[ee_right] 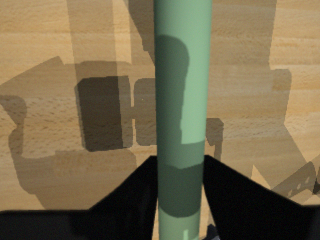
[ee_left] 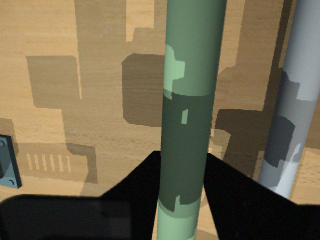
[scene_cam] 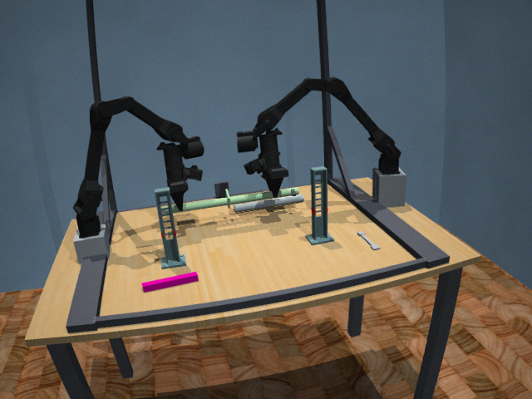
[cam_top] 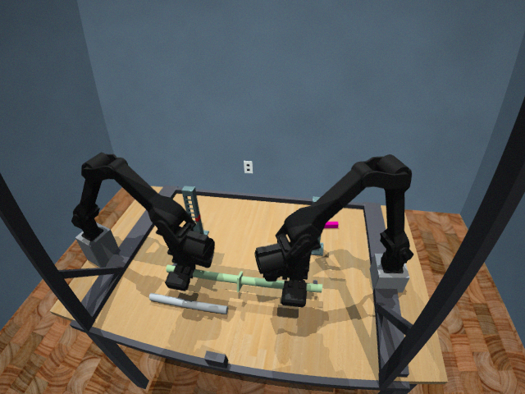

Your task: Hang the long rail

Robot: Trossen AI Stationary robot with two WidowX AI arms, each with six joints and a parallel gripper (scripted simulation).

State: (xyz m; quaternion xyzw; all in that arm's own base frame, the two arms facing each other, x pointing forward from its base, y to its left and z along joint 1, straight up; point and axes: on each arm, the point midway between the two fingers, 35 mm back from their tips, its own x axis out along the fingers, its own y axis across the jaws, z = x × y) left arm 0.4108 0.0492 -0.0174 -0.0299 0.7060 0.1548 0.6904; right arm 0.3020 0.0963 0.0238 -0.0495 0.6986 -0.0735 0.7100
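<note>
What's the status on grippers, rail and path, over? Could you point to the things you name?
Left gripper (cam_top: 178, 285) (scene_cam: 275, 195) (ee_left: 183, 156) and right gripper (cam_top: 294, 300) (scene_cam: 180, 209) (ee_right: 178, 162) shut on green rail (cam_top: 222, 278) (scene_cam: 206, 203) (ee_left: 195, 50) (ee_right: 190, 90). Rail not on posts (cam_top: 189, 189) (scene_cam: 319, 229). Grey rod (cam_top: 203, 306) (scene_cam: 258, 204) (ee_left: 300, 75) on rail's far side from posts; no obstruction seen between.
</note>
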